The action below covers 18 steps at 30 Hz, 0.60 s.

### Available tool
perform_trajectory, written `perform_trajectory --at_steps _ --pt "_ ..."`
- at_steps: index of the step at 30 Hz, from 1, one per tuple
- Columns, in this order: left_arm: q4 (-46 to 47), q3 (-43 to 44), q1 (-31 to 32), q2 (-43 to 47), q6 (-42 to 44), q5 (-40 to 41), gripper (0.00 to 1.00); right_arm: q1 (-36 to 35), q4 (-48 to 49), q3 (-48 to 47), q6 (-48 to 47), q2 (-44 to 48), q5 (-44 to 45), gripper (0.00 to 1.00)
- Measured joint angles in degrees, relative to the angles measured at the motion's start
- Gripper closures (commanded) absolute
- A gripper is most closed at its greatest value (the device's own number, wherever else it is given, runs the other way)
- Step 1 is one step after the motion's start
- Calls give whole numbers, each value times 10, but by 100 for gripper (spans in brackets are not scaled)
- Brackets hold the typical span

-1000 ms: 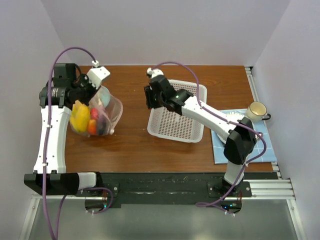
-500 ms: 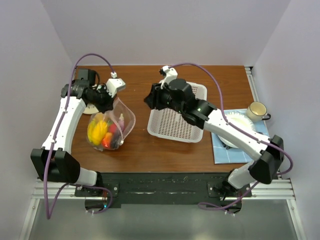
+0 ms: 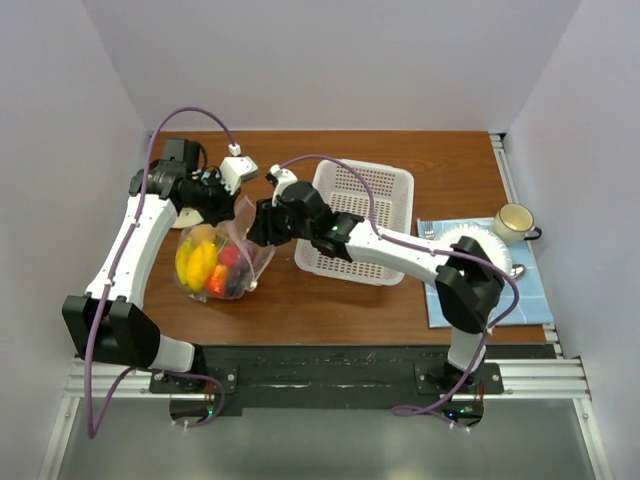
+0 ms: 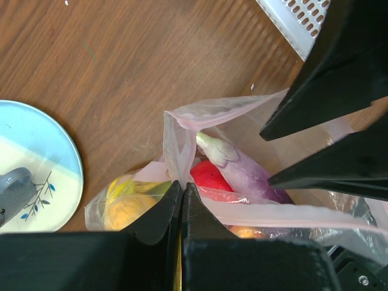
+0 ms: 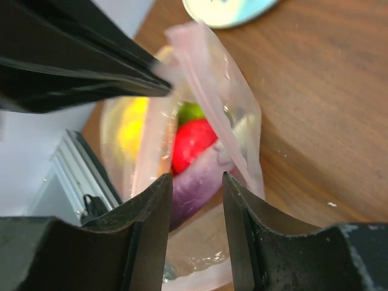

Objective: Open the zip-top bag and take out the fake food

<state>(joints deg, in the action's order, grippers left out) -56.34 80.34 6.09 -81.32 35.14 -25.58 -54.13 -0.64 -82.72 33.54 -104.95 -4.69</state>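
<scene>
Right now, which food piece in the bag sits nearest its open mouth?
The purple eggplant, pale cap toward the zip-top bag mouth; the red fruit and yellow pieces lie deeper.

brown wooden table (image 3: 300, 300), white perforated plastic basket (image 3: 378, 190) at centre, clear zip-top bag (image 3: 215, 268) of glossy toy food (image 3: 200, 262) centre left, blue checked mat (image 3: 435, 310) at right edge, pale blue round plate (image 4: 36, 163) upper left

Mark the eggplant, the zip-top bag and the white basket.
eggplant (image 4: 242, 173), left wrist view, purple body.
zip-top bag (image 4: 212, 111), left wrist view, pink rim of its mouth.
white basket (image 3: 345, 270), top view, mesh floor by its near edge.
</scene>
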Motion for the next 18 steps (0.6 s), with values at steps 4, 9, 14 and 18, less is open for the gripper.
perform_trajectory --at_steps 4,9,14,18 --pt "1 0 0 2 0 0 100 -2 -23 -21 2 -25 -7 58" --pt "-1 1 0 3 0 -4 100 -3 -29 -39 1 -30 -8 55" --pt "-22 35 0 3 -1 -15 99 -6 -49 -78 -3 -75 -9 55" --pt "-33 68 -6 6 -9 -18 68 -11 -85 -106 -10 -119 -5 53"
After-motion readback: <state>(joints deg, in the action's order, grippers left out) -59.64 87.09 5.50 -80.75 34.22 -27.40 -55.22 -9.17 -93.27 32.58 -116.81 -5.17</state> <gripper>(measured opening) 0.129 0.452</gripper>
